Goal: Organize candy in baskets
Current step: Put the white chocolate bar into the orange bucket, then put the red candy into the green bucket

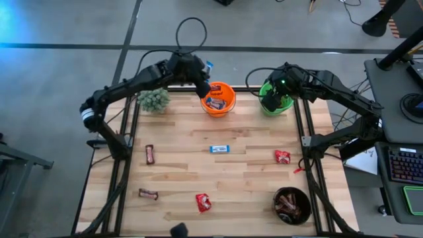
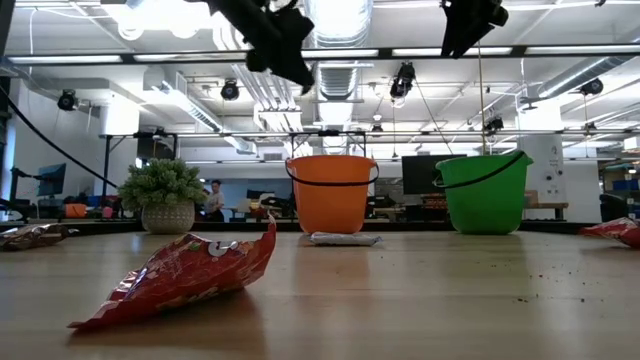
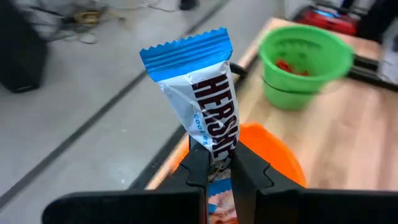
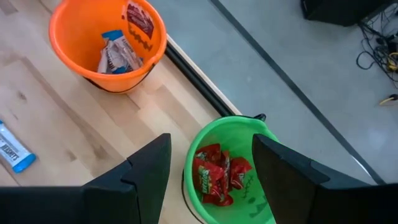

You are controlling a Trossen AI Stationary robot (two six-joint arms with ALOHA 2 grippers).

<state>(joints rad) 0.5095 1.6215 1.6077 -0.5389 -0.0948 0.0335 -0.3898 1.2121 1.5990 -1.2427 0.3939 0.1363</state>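
Seen from above, a wooden table [image 1: 218, 165] holds an orange pail [image 1: 219, 99] at its far edge, the landmark here. The left gripper [image 1: 203, 86] hangs over the pail's rim, clamped on a blue-and-white candy bar [image 1: 209, 67]. Beside the pail, a green pail [image 1: 275, 98] sits under the right gripper [image 1: 271, 100]. A fuzzy plant [image 1: 153, 99] stands on the pail's other side. Nearer the front lie another blue-and-white bar [image 1: 220, 149], red packets [image 1: 282, 157], brown bars [image 1: 150, 154] and a black bowl [image 1: 292, 204] of brown candy.

At table height, a red packet [image 2: 180, 275] lies in front, the orange pail [image 2: 331, 193] behind it.

The left wrist view shows the fingers [image 3: 198, 168] pinching the blue-and-white candy bar [image 3: 202, 99] upright above the orange pail [image 3: 273, 155].

The right wrist view shows fingers [image 4: 149, 165] spread apart over the green pail [image 4: 239, 134], which holds red packets [image 4: 214, 174]; the orange pail [image 4: 107, 42] holds blue-and-white candy.
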